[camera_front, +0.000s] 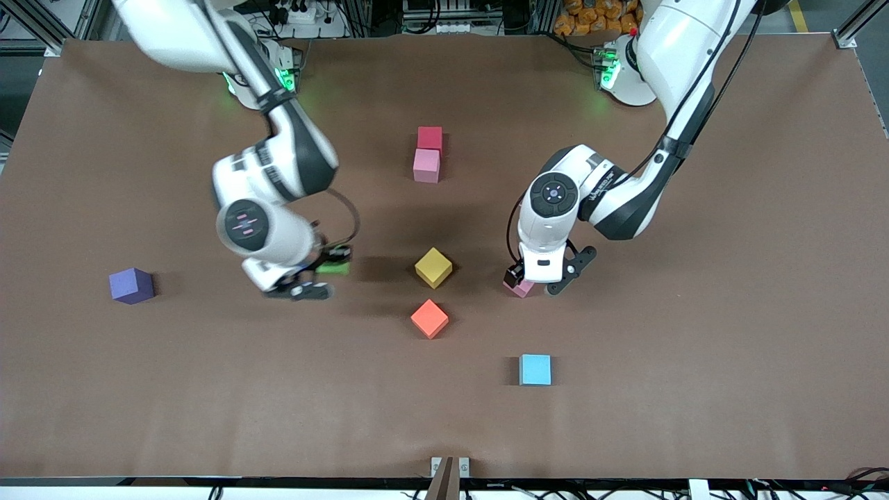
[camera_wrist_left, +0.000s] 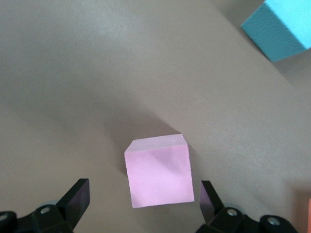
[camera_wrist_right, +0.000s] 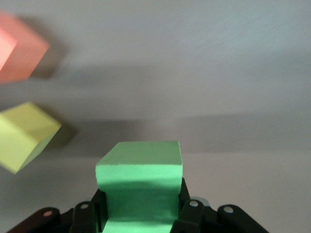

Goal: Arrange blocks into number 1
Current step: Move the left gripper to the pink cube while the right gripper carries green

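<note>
A red block (camera_front: 430, 137) and a pink block (camera_front: 426, 166) touch in a short column at mid-table. Closer to the front camera sits a yellow block (camera_front: 433, 267), turned diagonally. My right gripper (camera_front: 325, 269) is shut on the green block (camera_front: 336, 264) (camera_wrist_right: 139, 174), well above the table beside the yellow block (camera_wrist_right: 26, 136), toward the right arm's end. My left gripper (camera_front: 536, 281) (camera_wrist_left: 144, 196) is open, its fingers (camera_wrist_left: 77, 196) above the second pink block (camera_front: 520, 287) (camera_wrist_left: 158, 170). That block rests on the table.
An orange block (camera_front: 429, 318) (camera_wrist_right: 17, 46) lies just nearer the camera than the yellow one. A light blue block (camera_front: 535, 369) (camera_wrist_left: 279, 26) sits nearer still, and a purple block (camera_front: 131, 285) rests toward the right arm's end. The table (camera_front: 694, 312) is brown.
</note>
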Motion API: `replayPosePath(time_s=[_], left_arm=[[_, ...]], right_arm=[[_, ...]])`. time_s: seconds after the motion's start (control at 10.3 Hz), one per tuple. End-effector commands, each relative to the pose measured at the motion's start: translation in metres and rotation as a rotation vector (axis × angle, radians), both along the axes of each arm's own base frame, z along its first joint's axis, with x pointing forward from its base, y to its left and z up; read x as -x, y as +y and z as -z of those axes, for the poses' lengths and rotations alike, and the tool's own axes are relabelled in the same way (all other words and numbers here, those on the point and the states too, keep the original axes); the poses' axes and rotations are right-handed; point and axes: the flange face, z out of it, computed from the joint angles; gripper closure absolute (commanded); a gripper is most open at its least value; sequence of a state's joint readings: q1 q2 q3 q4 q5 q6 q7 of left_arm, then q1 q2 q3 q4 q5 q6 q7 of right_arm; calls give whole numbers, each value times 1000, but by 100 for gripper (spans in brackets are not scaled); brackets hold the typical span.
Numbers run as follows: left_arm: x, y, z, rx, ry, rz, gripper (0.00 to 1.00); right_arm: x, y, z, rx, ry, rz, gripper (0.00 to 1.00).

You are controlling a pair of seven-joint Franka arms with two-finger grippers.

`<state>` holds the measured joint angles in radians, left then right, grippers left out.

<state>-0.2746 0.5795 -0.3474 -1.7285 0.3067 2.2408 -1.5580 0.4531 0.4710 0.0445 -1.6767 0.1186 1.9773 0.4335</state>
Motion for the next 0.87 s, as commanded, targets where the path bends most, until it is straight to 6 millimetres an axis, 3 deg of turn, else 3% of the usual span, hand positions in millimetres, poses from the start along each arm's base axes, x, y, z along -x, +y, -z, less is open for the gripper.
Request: replayPosePath(time_s=[0.0, 0.19, 0.49, 0.78], left_arm=[[-4, -4, 3, -4, -1, -73, 0], [-13, -8, 10, 8, 0, -115, 0], [-11, -11, 22, 2, 10, -148, 0], [-11, -11, 29, -1, 18, -151, 0]], right_arm=[[53, 54, 16, -1, 39, -87, 100], [95, 89, 33, -6, 73, -162, 100], [146, 120, 73, -53, -7, -92, 100], [169, 136, 76, -44, 3, -6, 100]])
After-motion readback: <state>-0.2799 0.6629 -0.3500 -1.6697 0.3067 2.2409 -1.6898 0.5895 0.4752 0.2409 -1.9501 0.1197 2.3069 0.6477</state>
